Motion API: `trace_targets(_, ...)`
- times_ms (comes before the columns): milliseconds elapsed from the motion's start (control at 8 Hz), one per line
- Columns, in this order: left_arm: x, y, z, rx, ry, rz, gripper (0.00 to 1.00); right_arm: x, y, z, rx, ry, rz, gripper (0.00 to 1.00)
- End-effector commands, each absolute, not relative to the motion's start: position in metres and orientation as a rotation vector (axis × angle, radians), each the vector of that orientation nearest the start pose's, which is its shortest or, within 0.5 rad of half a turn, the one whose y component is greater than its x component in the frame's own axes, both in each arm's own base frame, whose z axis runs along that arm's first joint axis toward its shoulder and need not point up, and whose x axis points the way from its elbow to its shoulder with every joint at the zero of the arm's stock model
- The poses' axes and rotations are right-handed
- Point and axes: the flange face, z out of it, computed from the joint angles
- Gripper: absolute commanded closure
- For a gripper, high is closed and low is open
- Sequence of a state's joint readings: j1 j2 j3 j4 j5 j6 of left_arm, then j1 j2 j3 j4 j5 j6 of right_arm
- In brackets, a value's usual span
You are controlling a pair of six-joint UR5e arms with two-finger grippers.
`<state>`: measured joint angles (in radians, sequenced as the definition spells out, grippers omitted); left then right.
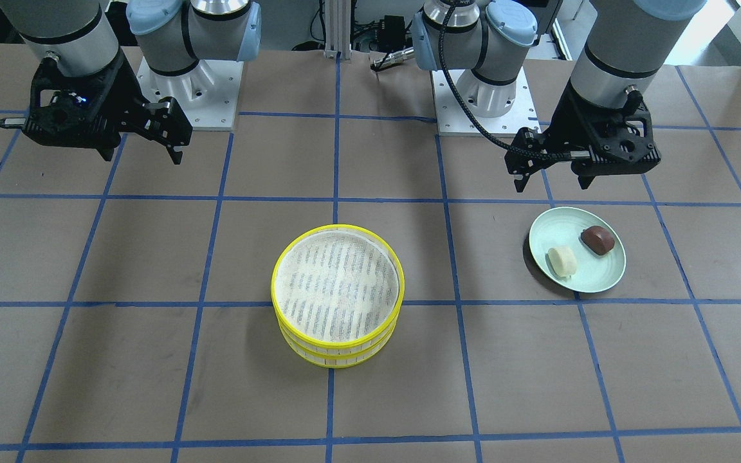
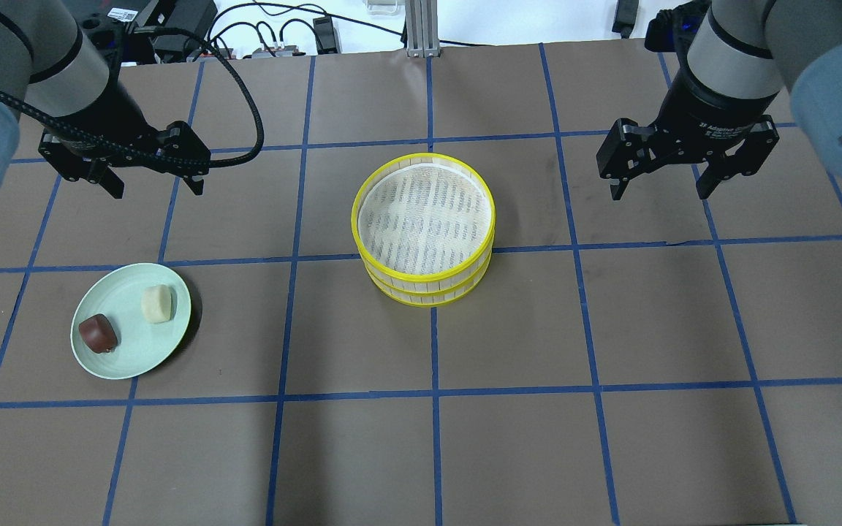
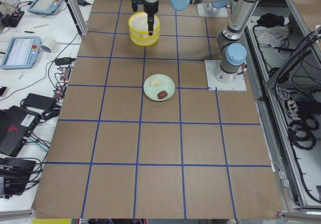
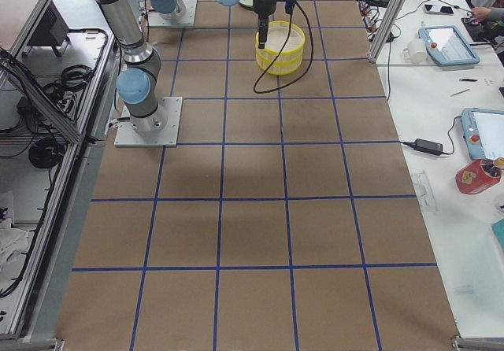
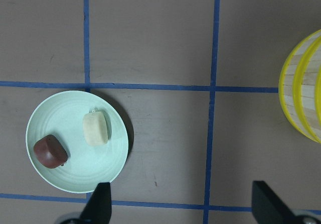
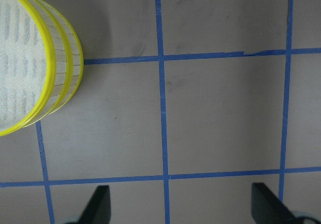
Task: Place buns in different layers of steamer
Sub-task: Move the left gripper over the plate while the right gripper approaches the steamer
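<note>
Two yellow-rimmed steamer layers [image 2: 425, 226] stand stacked at the table's middle, the top one empty with a white striped liner; they also show in the front view [image 1: 337, 292]. The cream-white bun [image 2: 157, 303] and the reddish-brown bun [image 2: 97, 333] lie on a pale green plate [image 2: 136, 358], also seen in the left wrist view [image 5: 95, 128] [image 5: 50, 151]. My left gripper [image 2: 154, 186] is open and empty, above the table behind the plate. My right gripper [image 2: 661, 191] is open and empty, to the right of the steamer.
The table is covered in brown paper with a blue tape grid. The arm bases [image 1: 193, 90] stand at the robot's edge. A black cable [image 2: 245, 109] loops from the left wrist. Side benches hold tablets and tools [image 3: 20, 50].
</note>
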<state>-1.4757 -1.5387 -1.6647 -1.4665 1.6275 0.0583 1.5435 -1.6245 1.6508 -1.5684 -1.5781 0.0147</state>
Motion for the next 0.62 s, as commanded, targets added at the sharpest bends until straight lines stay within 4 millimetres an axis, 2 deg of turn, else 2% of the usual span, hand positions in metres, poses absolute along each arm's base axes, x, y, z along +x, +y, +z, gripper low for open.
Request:
trace_targets(0, -0.0813, -0.4922, 0.4676, -0.059, 3.081, -0.059, 0.0, 0.1207, -0.4684, 0.4745, 0.051, 3.145, 0.051, 0.0)
trace_targets(375, -0.0814, -0.4921, 0.4674, -0.056, 3.082, -0.057, 0.0, 0.1206, -0.4703, 0.4728, 0.046, 3.145, 0.051, 0.0)
trace_targets(500, -0.0749, -0.493, 0.469, -0.077, 3.083, -0.064, 0.0, 0.1204, -0.4717, 0.4706, 0.043, 3.146, 0.058, 0.0)
